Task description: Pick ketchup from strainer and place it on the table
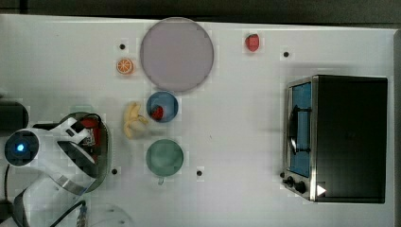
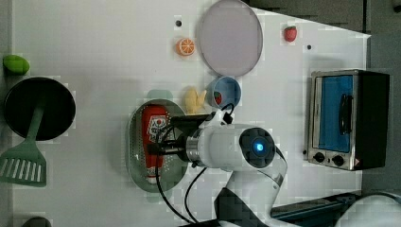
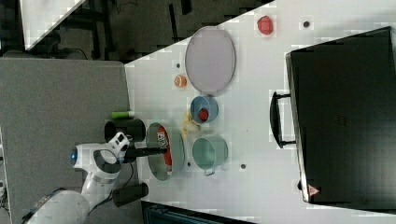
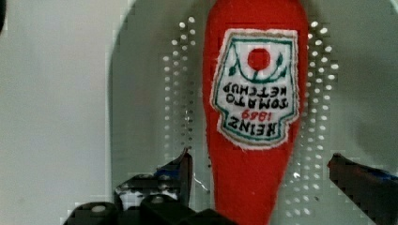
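Note:
The ketchup (image 4: pixel 253 108), a red bottle with a white label, lies flat in the pale green strainer (image 4: pixel 141 93). My gripper (image 4: pixel 263 176) is open and straddles the bottle's narrower end, one dark finger on each side with a gap to the red body. In the left view the ketchup (image 2: pixel 152 130) lies lengthwise in the strainer (image 2: pixel 135 156), and the gripper (image 2: pixel 157 149) hangs just over its middle. The top view has the arm covering most of the strainer (image 1: pixel 107 158), with a patch of ketchup (image 1: pixel 89 125) showing. The white table (image 1: pixel 236 142) lies around it.
Near the strainer are a banana (image 1: pixel 133 121), a blue cup (image 1: pixel 163 107) holding a strawberry, and a teal cup (image 1: pixel 164 157). Farther off are a grey-lilac plate (image 1: pixel 177 54), an orange slice (image 1: pixel 125 65), a strawberry (image 1: pixel 252 42) and a toaster oven (image 1: pixel 338 138). A black pan (image 2: pixel 39 108) and green spatula (image 2: pixel 23 163) lie beyond the strainer.

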Available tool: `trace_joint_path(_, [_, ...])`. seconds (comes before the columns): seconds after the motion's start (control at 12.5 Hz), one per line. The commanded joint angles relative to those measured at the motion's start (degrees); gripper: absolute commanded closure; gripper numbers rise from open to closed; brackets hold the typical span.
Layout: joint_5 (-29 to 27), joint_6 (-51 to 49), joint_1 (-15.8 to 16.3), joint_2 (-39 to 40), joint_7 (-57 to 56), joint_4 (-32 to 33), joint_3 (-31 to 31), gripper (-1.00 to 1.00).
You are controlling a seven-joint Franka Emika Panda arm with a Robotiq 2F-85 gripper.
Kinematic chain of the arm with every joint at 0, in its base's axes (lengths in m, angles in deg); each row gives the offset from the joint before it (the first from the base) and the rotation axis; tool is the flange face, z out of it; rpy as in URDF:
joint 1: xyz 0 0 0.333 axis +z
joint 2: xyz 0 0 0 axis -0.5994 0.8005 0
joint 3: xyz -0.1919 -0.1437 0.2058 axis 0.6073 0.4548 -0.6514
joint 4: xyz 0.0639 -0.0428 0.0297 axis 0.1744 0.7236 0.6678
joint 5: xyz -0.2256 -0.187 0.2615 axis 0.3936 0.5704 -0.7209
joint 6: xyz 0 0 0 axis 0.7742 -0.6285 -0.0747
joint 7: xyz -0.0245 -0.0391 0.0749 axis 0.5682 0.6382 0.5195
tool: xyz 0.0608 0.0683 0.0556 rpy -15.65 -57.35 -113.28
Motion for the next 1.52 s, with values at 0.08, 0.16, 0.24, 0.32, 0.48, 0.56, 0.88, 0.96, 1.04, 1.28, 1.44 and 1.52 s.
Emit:
trace_joint_path(0.08, [3.19, 2.92, 0.77, 0.77, 9.34, -1.01, 0.01, -1.00])
trace_joint_path(0.16, [4.95, 3.96, 1.13, 2.04, 9.97, -1.08, 0.68, -1.00])
trace_joint_path(0.24, [6.38, 4.89, 1.49, 3.17, 10.06, -1.14, 1.41, -1.00])
trace_joint_path(0.32, [7.61, 5.89, 1.89, 4.14, 10.07, -1.27, 2.11, -1.00])
trace_joint_path(0.48, [8.98, 7.52, 2.84, 5.55, 10.22, -1.89, 3.28, -1.00])
trace_joint_path(0.56, [9.01, 7.45, 3.35, 5.78, 10.34, -2.08, 3.87, -0.91])
trace_joint_path(0.88, [9.00, 7.44, 4.37, 5.49, 10.34, -2.21, 4.64, -0.13])
trace_joint_path(0.96, [8.99, 7.07, 4.19, 4.74, 10.33, -2.13, 4.49, -0.13])
trace_joint_path(1.04, [8.93, 6.34, 3.76, 3.36, 10.34, -1.71, 4.06, -0.13])
trace_joint_path(1.28, [5.27, 3.58, 1.13, -3.64, 10.33, -0.58, 0.74, -0.13])
trace_joint_path(1.44, [-1.48, -0.51, -0.85, -8.77, 9.81, -0.67, -1.63, -0.13])
trace_joint_path(1.52, [-4.56, -3.35, -1.75, -11.21, 8.32, -0.97, -2.51, -0.13])
